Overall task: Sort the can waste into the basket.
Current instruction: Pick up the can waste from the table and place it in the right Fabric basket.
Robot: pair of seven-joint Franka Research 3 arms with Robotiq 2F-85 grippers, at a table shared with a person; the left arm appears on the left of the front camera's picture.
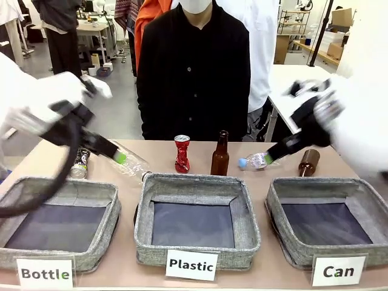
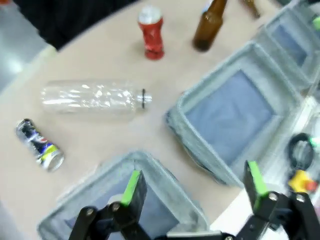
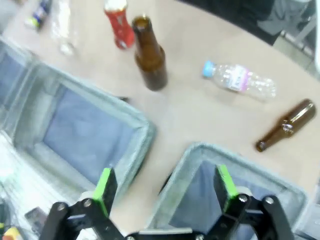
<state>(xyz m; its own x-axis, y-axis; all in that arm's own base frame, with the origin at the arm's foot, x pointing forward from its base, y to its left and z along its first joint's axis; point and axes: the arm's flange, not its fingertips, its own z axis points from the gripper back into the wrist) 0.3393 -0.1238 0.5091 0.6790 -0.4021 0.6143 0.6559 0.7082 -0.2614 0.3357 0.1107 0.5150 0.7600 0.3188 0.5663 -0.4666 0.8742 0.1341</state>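
A crushed red can (image 1: 182, 153) stands at the table's far middle, also seen at the top of both wrist views, red can (image 2: 151, 32) and red can (image 3: 119, 22). A dark crushed can (image 1: 79, 163) lies at the far left, dark can (image 2: 40, 145). The "Can" basket (image 1: 279, 206) sits at the front right with nothing in it. My left gripper (image 1: 119, 157) hangs open above the "Bottle" bin's far edge, left gripper (image 2: 194, 185). My right gripper (image 1: 269, 159) is open over the Can basket's far rim (image 3: 200, 150), right gripper (image 3: 165, 184).
A clear bottle (image 1: 130, 162) lies by the left gripper. Another plastic bottle (image 1: 254, 161) lies by the right one. One brown bottle (image 1: 220, 154) stands upright and another (image 1: 308, 162) lies at the far right. The "Plastic" bin (image 1: 197, 182) and "Bottle" bin (image 1: 60, 185) sit in front. A person stands behind the table.
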